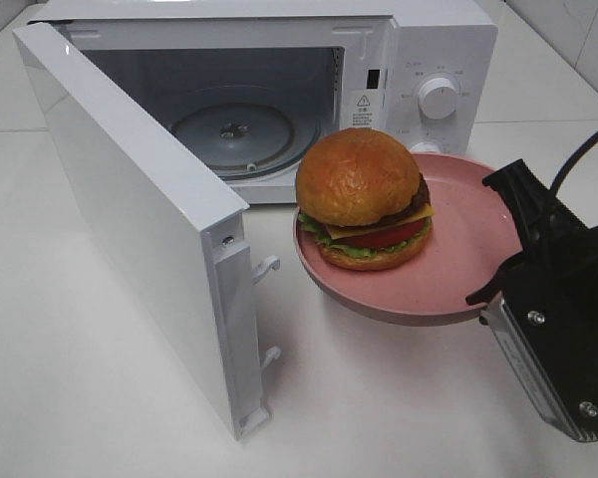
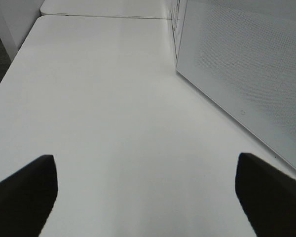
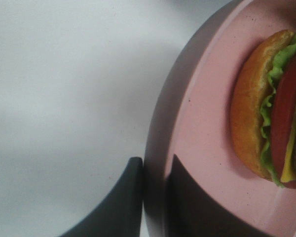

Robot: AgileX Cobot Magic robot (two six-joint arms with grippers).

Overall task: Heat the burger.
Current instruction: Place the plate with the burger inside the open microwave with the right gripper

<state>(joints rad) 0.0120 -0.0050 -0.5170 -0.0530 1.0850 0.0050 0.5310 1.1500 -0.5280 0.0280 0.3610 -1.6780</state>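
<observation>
One burger (image 1: 364,199), one plate (image 1: 470,249), one microwave (image 1: 429,45)

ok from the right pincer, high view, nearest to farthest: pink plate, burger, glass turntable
1. round pink plate, rim in the right pincer
2. orange-bunned toy burger, on the plate, microwave side
3. round glass turntable, inside the open white microwave

Exterior high: raised off the near edge of the bench (image 1: 70,398), angled down toward the far edge.
Left wrist: low over the bench, beside the microwave door (image 2: 246,64), which the exterior view shares.
Right wrist: close-up on plate (image 3: 202,138) and burger (image 3: 251,108), likewise shared.
</observation>
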